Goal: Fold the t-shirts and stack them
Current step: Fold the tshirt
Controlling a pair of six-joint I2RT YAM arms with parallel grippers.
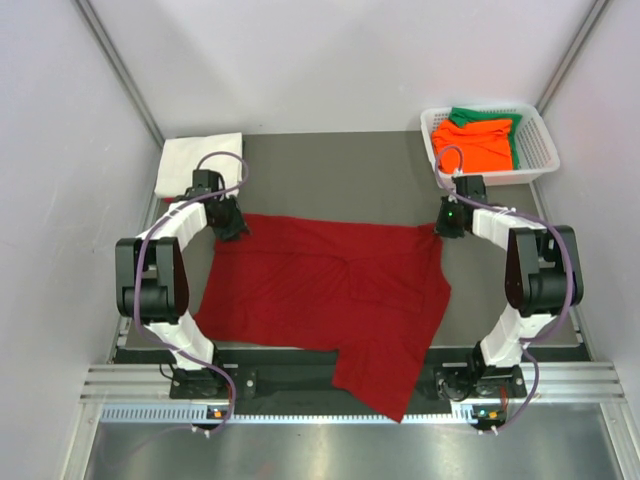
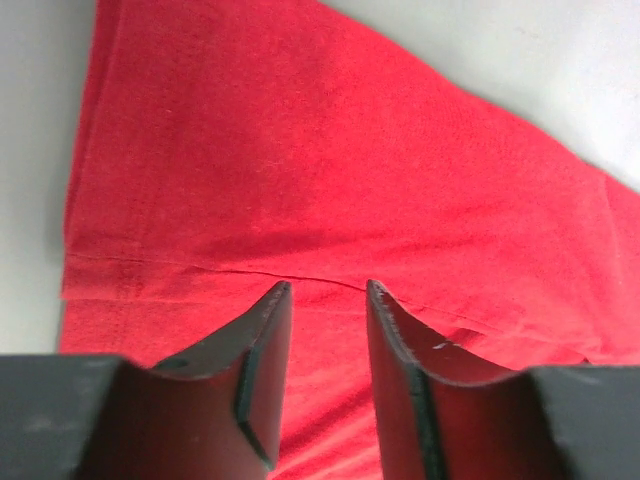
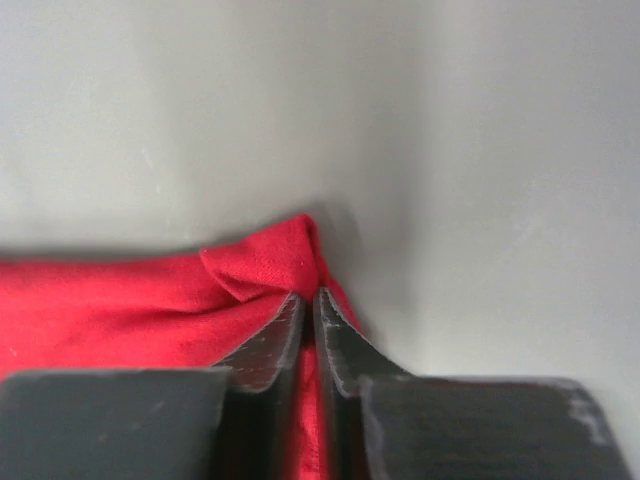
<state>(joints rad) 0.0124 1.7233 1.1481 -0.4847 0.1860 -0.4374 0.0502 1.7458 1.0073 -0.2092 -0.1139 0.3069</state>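
Note:
The dark red t-shirt (image 1: 330, 290) lies spread flat across the middle of the table, one part hanging over the near edge. My left gripper (image 1: 232, 226) sits over its far left corner; in the left wrist view the gripper (image 2: 325, 290) is open, its jaws apart above the red cloth (image 2: 300, 170). My right gripper (image 1: 445, 228) is at the far right corner; in the right wrist view the gripper (image 3: 308, 298) is shut on a bunched corner of the red shirt (image 3: 265, 260). A folded white t-shirt (image 1: 200, 160) lies at the far left. Orange (image 1: 475, 142) and green (image 1: 478, 116) shirts lie in the basket.
A white plastic lattice basket (image 1: 540, 150) stands at the far right corner. Grey walls enclose the table (image 1: 340, 175) on the left, back and right. A metal rail (image 1: 350, 385) runs along the near edge between the arm bases.

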